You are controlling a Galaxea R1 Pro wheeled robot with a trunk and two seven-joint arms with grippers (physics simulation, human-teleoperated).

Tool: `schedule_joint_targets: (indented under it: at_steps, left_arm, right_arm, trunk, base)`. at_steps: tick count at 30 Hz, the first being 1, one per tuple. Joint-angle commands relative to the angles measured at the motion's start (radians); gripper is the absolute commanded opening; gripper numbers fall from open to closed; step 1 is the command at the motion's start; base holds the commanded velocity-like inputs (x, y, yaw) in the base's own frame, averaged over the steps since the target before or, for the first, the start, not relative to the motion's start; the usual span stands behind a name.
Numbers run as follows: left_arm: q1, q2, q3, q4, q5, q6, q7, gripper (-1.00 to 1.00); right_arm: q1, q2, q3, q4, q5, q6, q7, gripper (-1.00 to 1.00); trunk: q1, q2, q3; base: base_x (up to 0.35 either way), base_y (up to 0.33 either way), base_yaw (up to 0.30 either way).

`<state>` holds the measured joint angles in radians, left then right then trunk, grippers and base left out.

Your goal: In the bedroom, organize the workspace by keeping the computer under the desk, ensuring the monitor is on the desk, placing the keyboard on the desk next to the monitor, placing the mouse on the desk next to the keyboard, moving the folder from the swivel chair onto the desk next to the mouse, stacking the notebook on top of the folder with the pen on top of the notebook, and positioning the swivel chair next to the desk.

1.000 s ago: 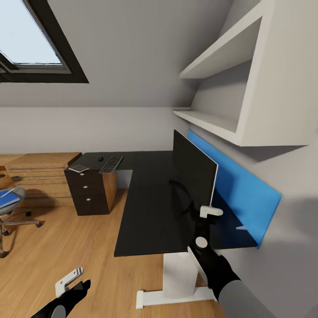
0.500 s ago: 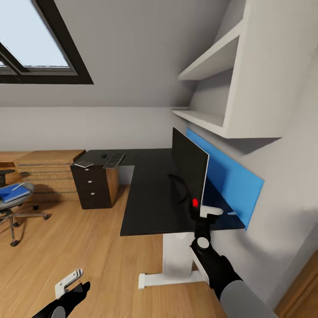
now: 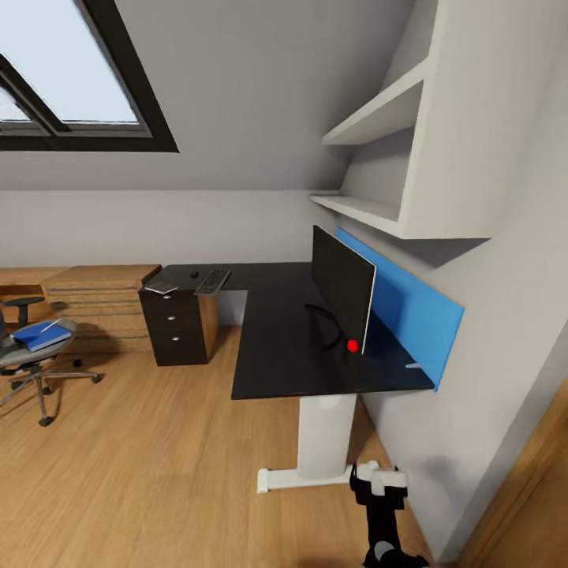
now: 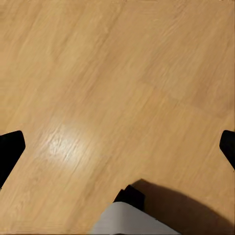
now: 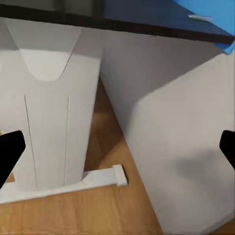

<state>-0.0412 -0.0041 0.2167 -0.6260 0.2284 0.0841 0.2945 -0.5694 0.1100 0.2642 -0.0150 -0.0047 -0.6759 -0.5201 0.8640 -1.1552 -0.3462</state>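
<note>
Glossy black desk (image 3: 276, 331) as landmark. Monitor (image 3: 341, 289) stands upright on its near wing, close to the blue panel (image 3: 406, 312). Keyboard (image 3: 213, 281), mouse (image 3: 194, 274) and notebook (image 3: 161, 288) lie on its far wing, well apart from the monitor. Folder (image 3: 41, 336) sits on the swivel chair (image 3: 31, 355), off past the desk's far end.

Right gripper (image 3: 381, 483) hangs low by the desk's white leg (image 3: 322, 434), fingers spread wide, holding nothing; left gripper (image 4: 117, 147) likewise spread and empty above bare floor.

Risk: arm or base clipping the desk leg when driving on; jolting the thin-standed monitor could topple it.
</note>
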Motion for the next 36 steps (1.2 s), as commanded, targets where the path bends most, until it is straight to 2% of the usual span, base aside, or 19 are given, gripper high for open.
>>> schedule_joint_targets:
  at_steps: [1, 6, 9, 15, 18, 21, 22, 23, 27, 32, 34, 36]
  left_arm:
    - [-0.001, -0.001, 0.001, 0.019, 0.006, -0.019, -0.020, 1.00]
    - [0.000, -0.001, 0.001, 0.050, 0.002, -0.084, -0.113, 1.00]
    - [0.000, 0.001, 0.001, 0.056, -0.001, -0.101, -0.151, 1.00]
    - [0.000, 0.002, 0.001, 0.060, -0.009, -0.105, -0.163, 1.00]
    - [0.000, 0.001, 0.000, 0.069, -0.014, -0.110, -0.163, 1.00]
    - [0.000, 0.000, -0.017, 0.098, -0.052, -0.143, -0.163, 1.00]
    - [0.000, -0.001, -0.052, 0.137, -0.101, -0.215, -0.161, 1.00]
    - [0.000, -0.001, -0.064, 0.147, -0.111, -0.247, -0.160, 1.00]
    - [0.000, -0.007, -0.097, 0.165, -0.128, -0.327, -0.158, 1.00]
    - [0.000, -0.009, -0.106, 0.197, -0.129, -0.329, -0.153, 1.00]
    - [0.000, -0.027, -0.108, 0.231, -0.128, -0.327, -0.152, 1.00]
    - [0.000, -0.034, -0.109, 0.238, -0.128, -0.327, -0.152, 1.00]
  right_arm:
    - [0.006, 0.000, 0.008, 0.016, 0.000, -0.006, -0.005, 1.00]
    - [0.066, 0.000, 0.007, 0.036, 0.000, -0.015, 0.019, 1.00]
    - [0.083, 0.000, 0.007, 0.040, -0.001, -0.013, 0.073, 1.00]
    - [0.090, 0.004, 0.007, 0.041, -0.002, -0.010, 0.166, 1.00]
    - [0.097, 0.008, 0.007, 0.041, -0.002, -0.010, 0.183, 1.00]
    - [0.101, 0.015, 0.007, 0.041, -0.002, -0.010, 0.192, 1.00]
    - [0.102, 0.030, 0.007, 0.041, -0.002, -0.010, 0.195, 1.00]
    - [0.103, 0.034, 0.007, 0.041, -0.002, -0.010, 0.196, 1.00]
    - [0.103, 0.040, 0.007, 0.041, -0.001, -0.010, 0.196, 1.00]
    - [0.112, 0.044, 0.008, 0.041, -0.001, -0.019, 0.194, 1.00]
    - [0.127, 0.052, 0.009, 0.041, 0.000, -0.024, 0.192, 1.00]
    - [0.130, 0.058, 0.009, 0.041, 0.000, -0.025, 0.192, 1.00]
  trunk:
    - [0.000, -0.001, -0.001]
    - [0.000, -0.001, -0.001]
    - [0.000, -0.001, -0.001]
    - [0.000, -0.001, -0.001]
    - [0.000, -0.001, -0.001]
    - [0.000, -0.001, -0.001]
    - [0.000, -0.001, -0.001]
    - [0.000, -0.001, -0.002]
    - [0.000, -0.001, -0.003]
    - [-0.019, 0.034, 0.010]
    - [-0.027, 0.048, 0.015]
    - [-0.034, 0.062, 0.020]
  base:
    - [-0.007, 0.320, 0.000]
    - [-0.003, 0.322, 0.000]
    - [0.000, 0.328, 0.000]
    - [0.000, 0.334, 0.000]
    - [0.000, 0.337, 0.000]
    - [0.000, 0.332, 0.000]
    - [0.000, 0.123, 0.006]
    - [0.000, 0.079, 0.052]
    - [0.000, 0.039, 0.147]
    - [0.000, 0.002, 0.244]
    - [0.029, 0.000, 0.257]
    - [0.148, 0.000, 0.258]
